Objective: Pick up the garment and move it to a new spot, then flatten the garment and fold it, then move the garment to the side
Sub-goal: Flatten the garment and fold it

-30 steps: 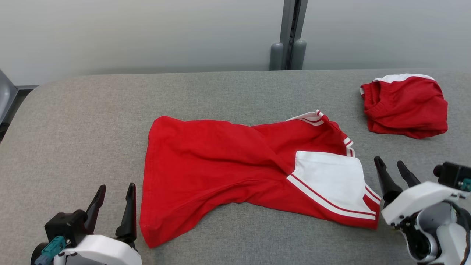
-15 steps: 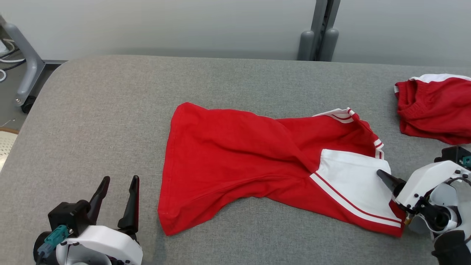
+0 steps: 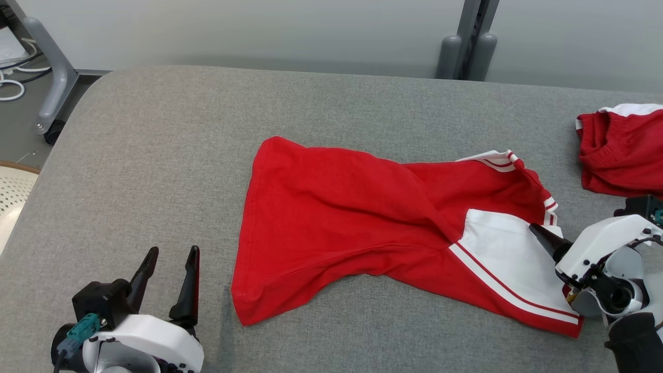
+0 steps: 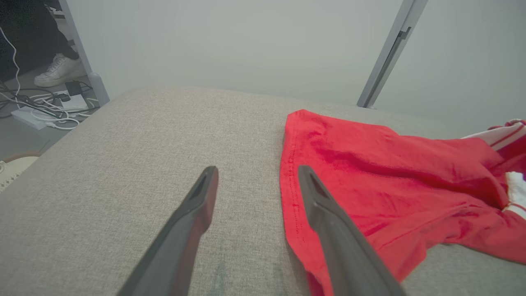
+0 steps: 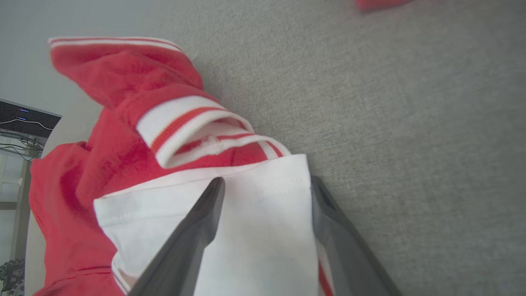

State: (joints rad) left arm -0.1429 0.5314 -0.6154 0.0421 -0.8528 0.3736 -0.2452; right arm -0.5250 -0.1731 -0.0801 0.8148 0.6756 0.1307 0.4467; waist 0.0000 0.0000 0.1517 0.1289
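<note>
In the head view, one red garment (image 3: 362, 217) is seen spread, twisted and creased, on the grey worktop (image 3: 155, 155). The left tool (image 3: 173, 251) is held just beside the garment's hem corner, apart from the cloth, with its two fingers spread and nothing between them. At the garment's opposite end, one dark finger of the right tool (image 3: 541, 235) is laid over the white panel (image 3: 502, 254). A second red garment (image 3: 621, 150) is bunched beyond that end, well apart from the garment, so two red garments and two tools are counted. In the left wrist view, the left tool (image 4: 257, 172) is shown released above the worktop (image 4: 144, 144). The stitched hem of the garment (image 4: 370, 176) lies just beside one finger (image 4: 328, 218); contact cannot be judged. In the right wrist view, the right tool (image 5: 267, 181) is likewise released, its two fingers straddling the garment's white panel (image 5: 263, 230). One finger (image 5: 197, 230) is laid over the panel and the other runs along its outer edge, next to the bare worktop (image 5: 411, 102).
</note>
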